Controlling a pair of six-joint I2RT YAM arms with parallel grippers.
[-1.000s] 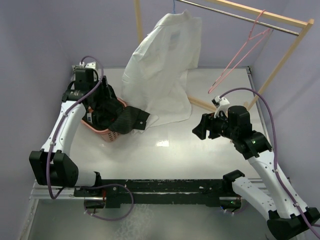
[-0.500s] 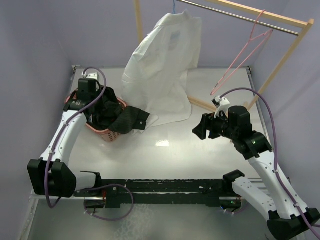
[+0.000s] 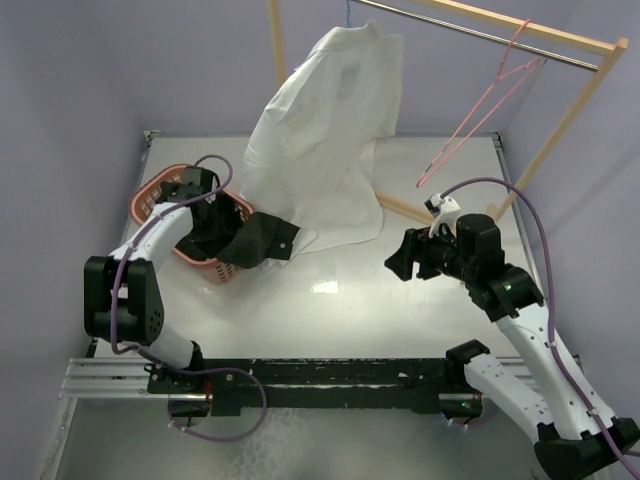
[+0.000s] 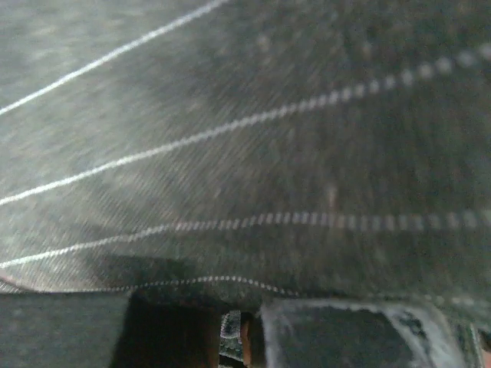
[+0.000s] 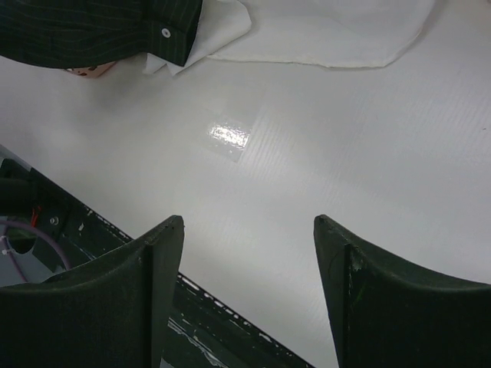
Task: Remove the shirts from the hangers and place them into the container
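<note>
The pinstriped dark shirt [image 3: 250, 238] lies in the salmon-pink container [image 3: 150, 203], one cuff spilling over its right rim onto the table. My left gripper [image 3: 207, 203] is down inside the container against that shirt. In the left wrist view the dark shirt [image 4: 245, 153] fills the frame, and the left gripper [image 4: 242, 326] shows its fingers almost together, tips buried under cloth. The white shirt [image 3: 325, 140] hangs on the blue hanger [image 3: 348, 12], its tail on the table. The pink hanger [image 3: 480, 115] hangs bare from the rail. My right gripper [image 3: 400, 262] [image 5: 249, 222] is open and empty above the table.
A wooden rack holds a metal rail [image 3: 470, 32], with a slanted leg [image 3: 560, 130] and a base bar [image 3: 405, 208] on the table. In the right wrist view the white shirt's hem [image 5: 330, 31] and the dark cuff [image 5: 165, 34] lie ahead. The arms' black mounting rail [image 3: 320, 375] runs along the near edge.
My left arm has folded in, its gripper dropping down into the container onto the dark shirt while its fingers closed. The right arm has not moved. The pink hanger sways slightly.
</note>
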